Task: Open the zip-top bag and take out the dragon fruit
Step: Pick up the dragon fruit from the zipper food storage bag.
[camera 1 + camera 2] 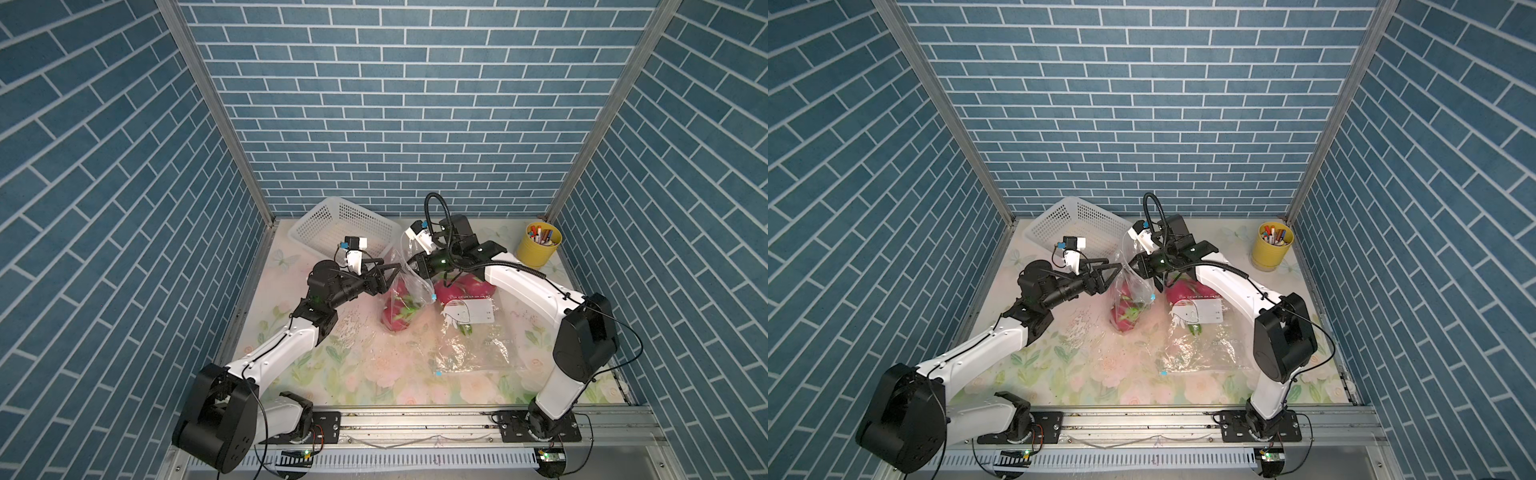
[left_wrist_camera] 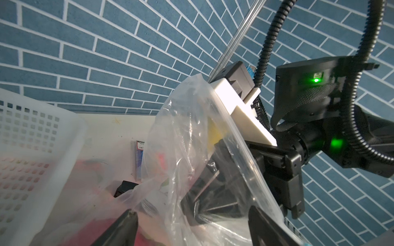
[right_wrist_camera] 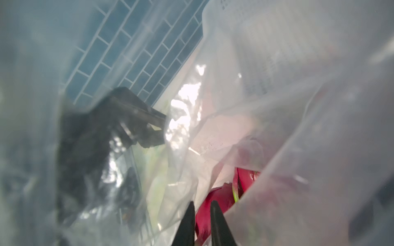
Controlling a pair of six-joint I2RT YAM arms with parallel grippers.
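On the floral tabletop (image 1: pixel 374 374) the zip-top bag (image 1: pixel 409 276), dragon fruit (image 1: pixel 397 313) inside, is held up by the clenched right gripper (image 1: pixel 409 262); the splayed left gripper (image 1: pixel 392 267) should be closed on the opposite lip.

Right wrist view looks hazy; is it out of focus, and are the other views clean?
Right wrist view: zip-top bag film fills the frame up close, milky and soft, with white glare mid-frame; the dragon fruit shows fairly clearly between the folds. Left wrist view: sharp, brick wall bowed. Both top views: crisp, same bowing.
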